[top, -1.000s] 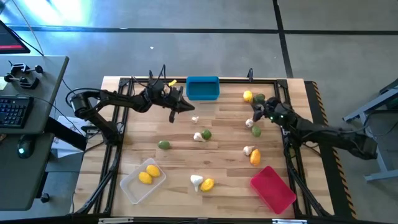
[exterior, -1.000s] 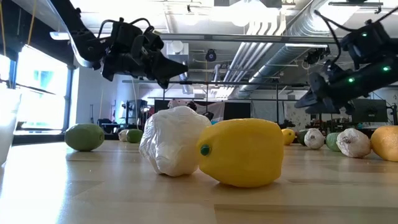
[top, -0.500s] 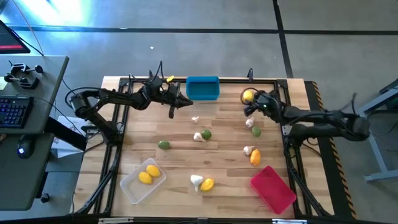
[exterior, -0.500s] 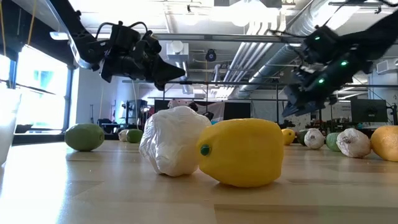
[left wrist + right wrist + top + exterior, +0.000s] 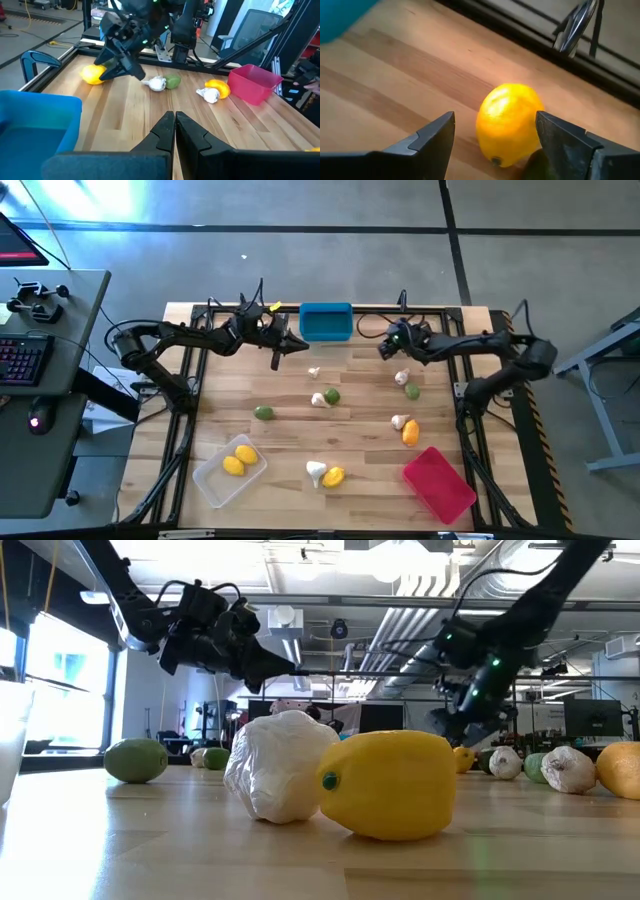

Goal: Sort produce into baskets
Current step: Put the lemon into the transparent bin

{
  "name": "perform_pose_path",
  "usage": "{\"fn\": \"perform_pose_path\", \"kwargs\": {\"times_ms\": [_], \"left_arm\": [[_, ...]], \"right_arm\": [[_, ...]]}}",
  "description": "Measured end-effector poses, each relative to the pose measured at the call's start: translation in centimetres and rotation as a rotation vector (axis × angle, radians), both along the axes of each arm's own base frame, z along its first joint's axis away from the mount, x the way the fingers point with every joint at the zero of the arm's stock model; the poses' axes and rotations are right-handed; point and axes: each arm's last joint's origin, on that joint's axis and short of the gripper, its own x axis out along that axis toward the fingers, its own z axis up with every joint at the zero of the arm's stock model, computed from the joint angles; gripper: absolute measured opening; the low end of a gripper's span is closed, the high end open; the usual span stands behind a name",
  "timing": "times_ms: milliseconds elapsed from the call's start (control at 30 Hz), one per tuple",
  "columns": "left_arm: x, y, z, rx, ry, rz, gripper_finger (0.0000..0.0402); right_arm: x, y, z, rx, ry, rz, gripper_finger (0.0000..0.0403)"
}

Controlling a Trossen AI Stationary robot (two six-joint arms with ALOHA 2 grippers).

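A yellow lemon lies on the table near the far edge, right of the blue bin. My right gripper is open, with one finger on either side of this lemon; it also shows in the high view and the left wrist view, where the lemon lies below it. A dark green piece lies right beside the lemon. My left gripper is shut and empty, above the table just left of the blue bin. The clear bin holds two lemons. The red bin stands near right. My right gripper: one fingertip stands at the lemon's side, level with the table. I cannot tell whether it touches. The other finger stands clear of the lemon, which rests on the table.
Loose pieces lie on the table: garlic bulbs, green ones, an orange-yellow one, and a garlic and lemon pair near the front. A dark rail frames the table.
My right gripper has swung from the right side of the table toward its far edge and left, toward the blue bin, and come down around the lemon there. My left gripper has stayed almost still.
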Motion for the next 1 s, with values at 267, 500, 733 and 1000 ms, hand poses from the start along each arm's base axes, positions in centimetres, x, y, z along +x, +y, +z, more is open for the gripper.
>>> {"fn": "perform_pose_path", "kwargs": {"times_ms": [267,500,733,1000], "left_arm": [[0.0,0.0,0.0,0.002,0.002,-0.002,0.0],[-0.1,0.1,0.0,0.002,0.001,0.003,0.0],[-0.4,0.6,0.0,0.002,0.002,0.023,0.0],[-0.4,0.6,-0.1,-0.006,0.014,0.021,0.0]], "right_arm": [[1.3,-1.6,-1.7,0.088,0.036,-0.019,0.026],[1.6,-2.0,-1.5,0.13,0.012,-0.016,0.0168],[1.5,-1.3,0.8,0.143,-0.063,0.085,0.0109],[3.0,0.8,2.9,0.188,-0.211,0.348,0.0118]]}}
